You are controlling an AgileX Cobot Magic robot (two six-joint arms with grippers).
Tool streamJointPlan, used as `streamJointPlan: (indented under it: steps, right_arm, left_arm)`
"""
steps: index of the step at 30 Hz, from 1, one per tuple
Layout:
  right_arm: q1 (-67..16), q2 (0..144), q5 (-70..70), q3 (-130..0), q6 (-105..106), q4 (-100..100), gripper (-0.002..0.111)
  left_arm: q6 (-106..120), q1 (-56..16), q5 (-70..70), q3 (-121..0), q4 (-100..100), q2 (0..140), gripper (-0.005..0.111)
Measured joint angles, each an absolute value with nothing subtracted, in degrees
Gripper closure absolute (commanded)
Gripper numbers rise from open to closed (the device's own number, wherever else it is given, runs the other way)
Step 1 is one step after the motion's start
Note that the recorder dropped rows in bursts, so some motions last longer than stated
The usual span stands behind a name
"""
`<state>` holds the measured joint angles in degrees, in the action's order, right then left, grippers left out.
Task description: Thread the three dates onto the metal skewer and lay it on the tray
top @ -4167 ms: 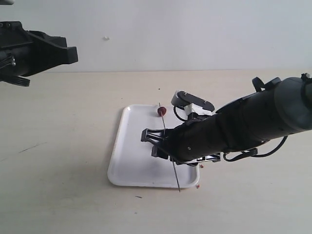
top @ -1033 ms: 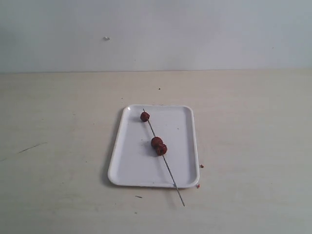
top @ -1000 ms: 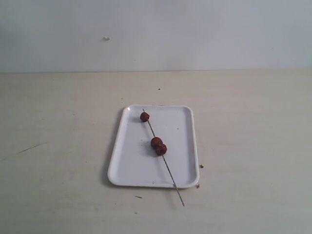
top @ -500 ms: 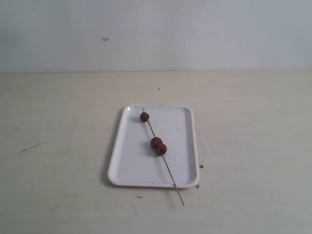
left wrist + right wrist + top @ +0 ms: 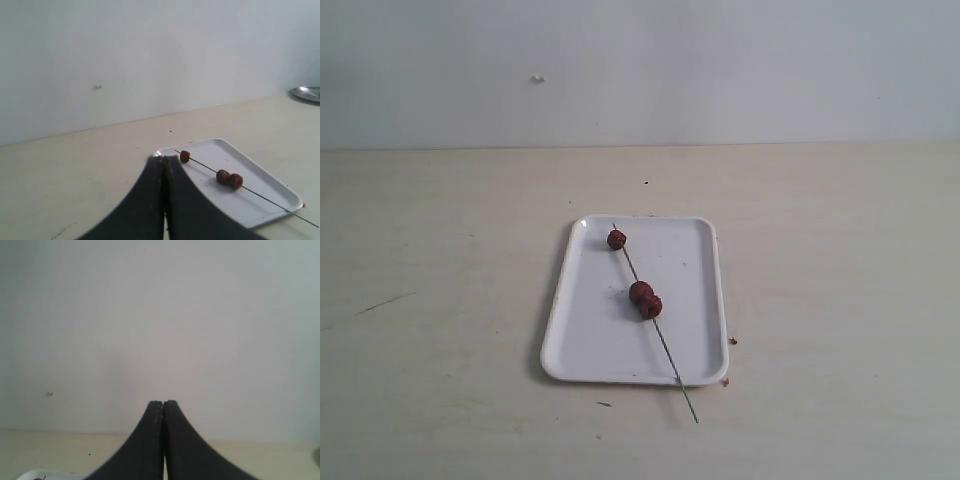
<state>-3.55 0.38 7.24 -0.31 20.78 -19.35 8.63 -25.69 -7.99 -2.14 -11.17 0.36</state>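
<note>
The white tray (image 5: 588,340) lies at the table's middle. Across it, slanting from the far rim to past the near right corner, lies the thin metal skewer (image 5: 672,365) with all three dates on it: one date (image 5: 616,239) near the far end, two dates (image 5: 645,300) touching each other around the middle. The left wrist view shows the same tray (image 5: 260,192), skewer (image 5: 272,201) and dates (image 5: 229,178), well beyond my left gripper (image 5: 163,159), which is shut on nothing. My right gripper (image 5: 163,402) is shut and empty, facing the wall. Neither arm appears in the exterior view.
Small red-brown crumbs (image 5: 731,341) lie on the table by the tray's near right corner. A dark speck (image 5: 646,182) sits behind the tray. A metal dish's edge (image 5: 306,93) shows in the left wrist view, far off. A pale wall (image 5: 640,70) backs the table.
Both arms, in view 4.2 s ago, have left the exterior view. The skewer now lies on the tray with three dates; nothing has moved over the last second.
</note>
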Motion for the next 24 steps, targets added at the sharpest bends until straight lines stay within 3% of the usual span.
streamJointPlan:
  steps: [8, 12, 24]
  right_arm:
    - [1.7, 0.4, -7.4, -0.3, 0.0, -0.4, 0.108]
    - [2.1, 0.4, -14.4, -0.3, -2.7, 0.0, 0.108]
    - [2.1, 0.4, -15.6, -0.3, -2.8, 0.0, 0.108]
  left_arm:
    - [8.6, -25.7, -8.1, -2.1, -11.2, 0.4, 0.107]
    - [8.6, -25.7, -8.1, -2.1, -11.2, 0.4, 0.107]
    - [8.6, -25.7, -8.1, -2.1, -11.2, 0.4, 0.107]
